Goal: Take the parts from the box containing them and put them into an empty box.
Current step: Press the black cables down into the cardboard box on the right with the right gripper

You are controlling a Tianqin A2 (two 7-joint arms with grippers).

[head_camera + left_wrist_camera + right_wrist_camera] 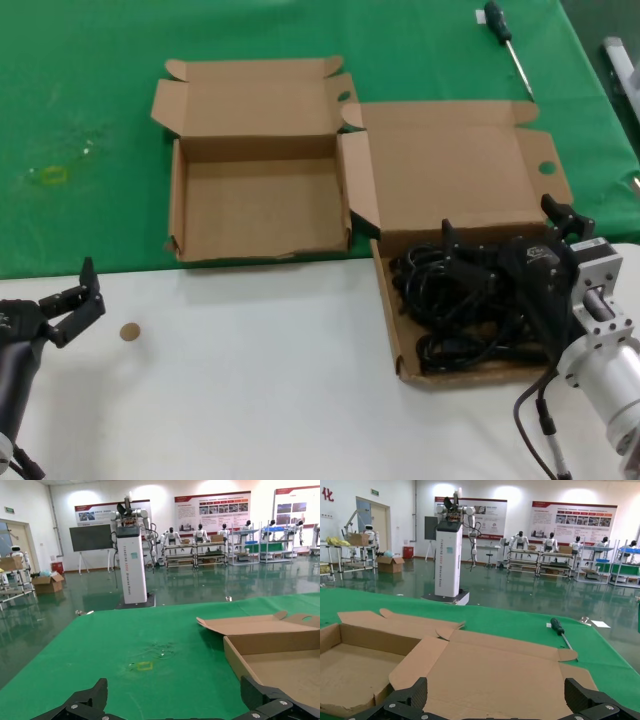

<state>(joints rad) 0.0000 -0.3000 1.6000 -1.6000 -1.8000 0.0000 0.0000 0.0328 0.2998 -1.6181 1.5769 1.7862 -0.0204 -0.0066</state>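
Barely started, I'd say; power cables [462, 300] all sit in the lower-right box [455, 170], centre box [262, 205] empty; right gripper [508, 248] spread above them; left gripper [78, 300] spread, lower left.

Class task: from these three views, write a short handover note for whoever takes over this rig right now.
Left tool: open, holding nothing, parked low at the robot's left over the white surface.
Right tool: open, over the larger box, just above the cables.
Cables: all in a tangled pile in the larger box's tray; none gripped.
Empty box: open on the green cloth, left of the larger box, nothing inside.
Done: nothing transferred.
Left: grasp each cable bundle and move it to the empty box.
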